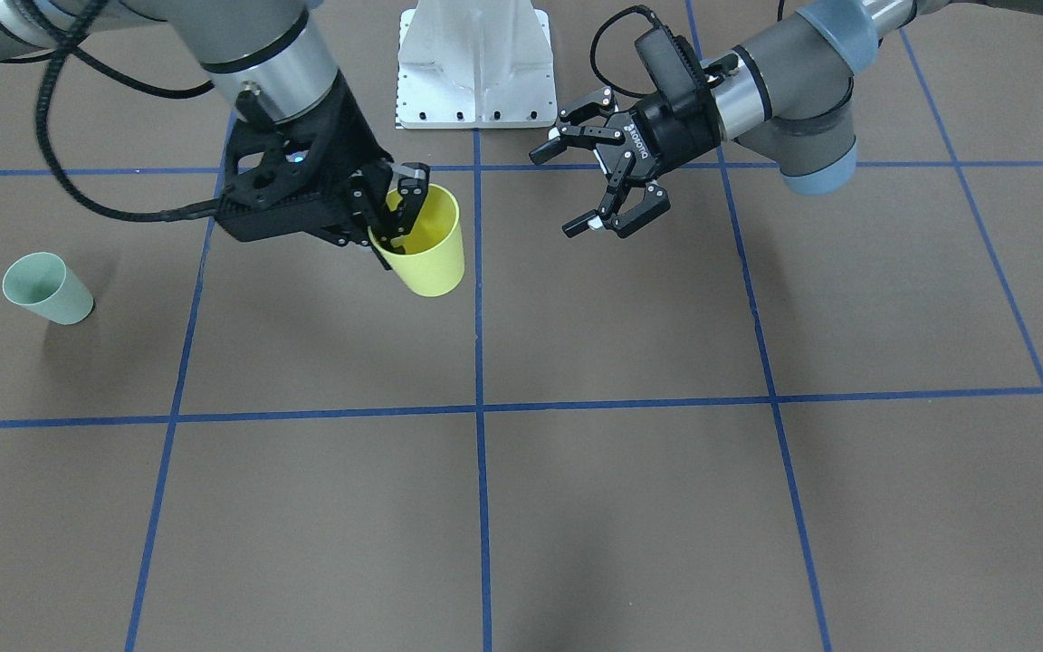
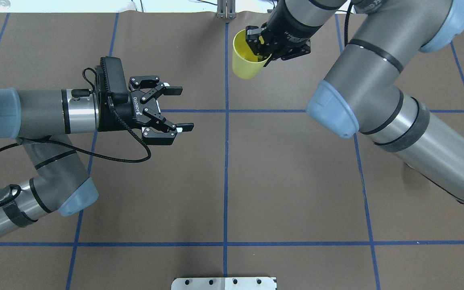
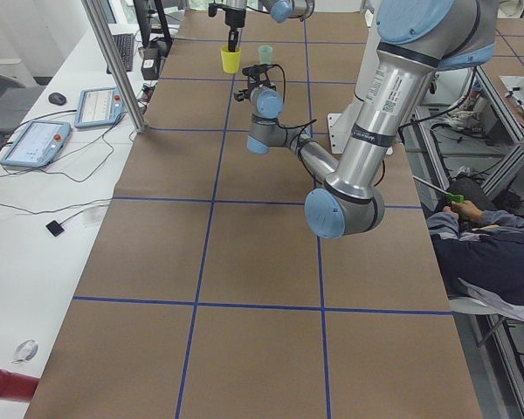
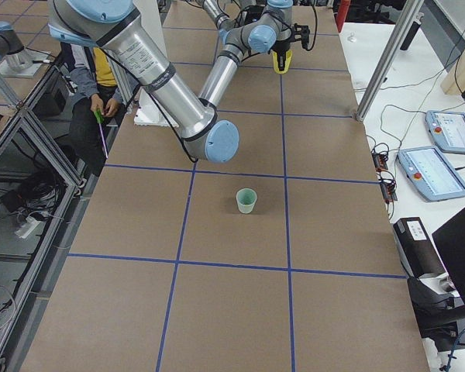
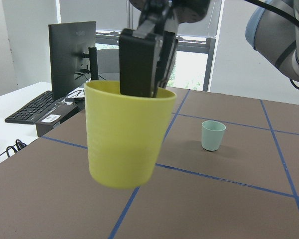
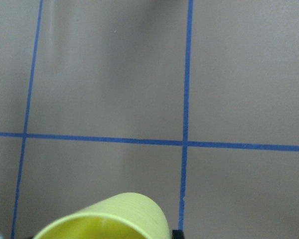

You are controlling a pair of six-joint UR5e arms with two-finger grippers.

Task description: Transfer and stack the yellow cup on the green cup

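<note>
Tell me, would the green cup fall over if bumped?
Probably. The green cup stands upright on its narrower end, so a nudge could tip it. It looks like thin plastic, so it is likely light. Tipped, its tapered shape might roll in a curve.

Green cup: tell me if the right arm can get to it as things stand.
Probably yes. The green cup stands upright, alone, with only bare table between it and the yellow cup pinched in the right gripper. The open left gripper is on the far side.
</note>
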